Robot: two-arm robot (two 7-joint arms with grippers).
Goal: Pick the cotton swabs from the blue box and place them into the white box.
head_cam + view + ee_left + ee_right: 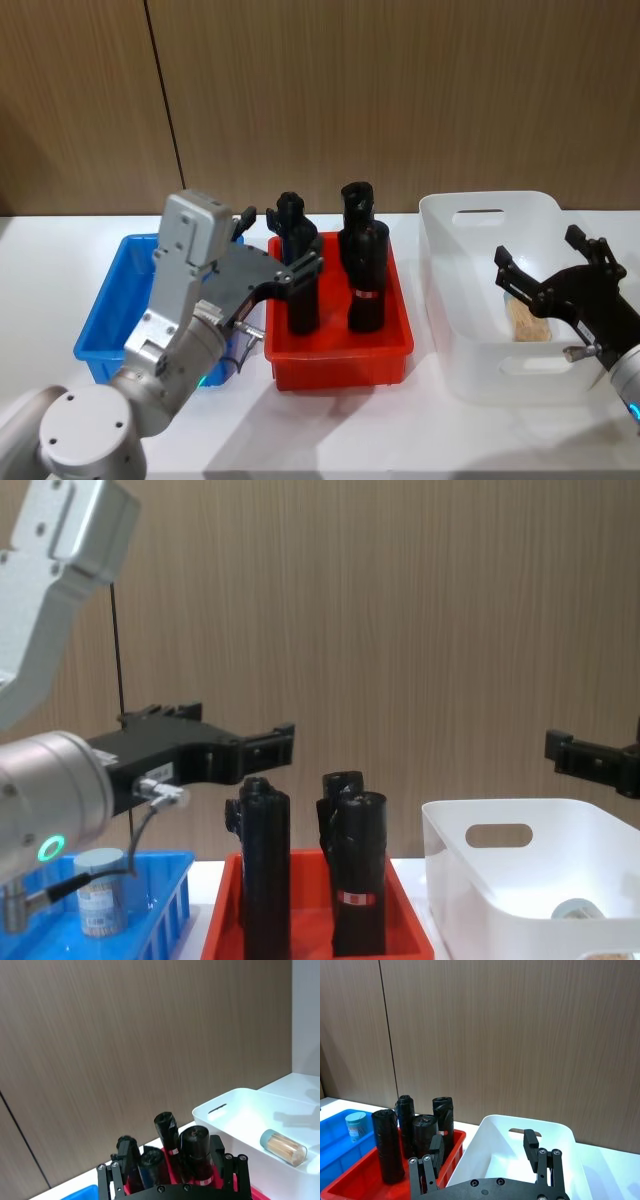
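Since one tub of the cotton swabs already lies on its side on the floor of the white box, the right gripper hanging over that box has its fingers apart and empty. Part of the job looks done.

A second tub stands upright in the blue box, at the robot's left end of the desk. With its lid up, its round sides are open to a grip from above.

The left gripper is raised over the gap between the blue box and the red tray, its fingers spread wide with nothing between them. It points forward across the tray's tall black cylinders, not down at the tub. My judgement is that this arm must turn down into the blue box next. The cylinders stand close beside its path and are the thing most likely to be knocked.
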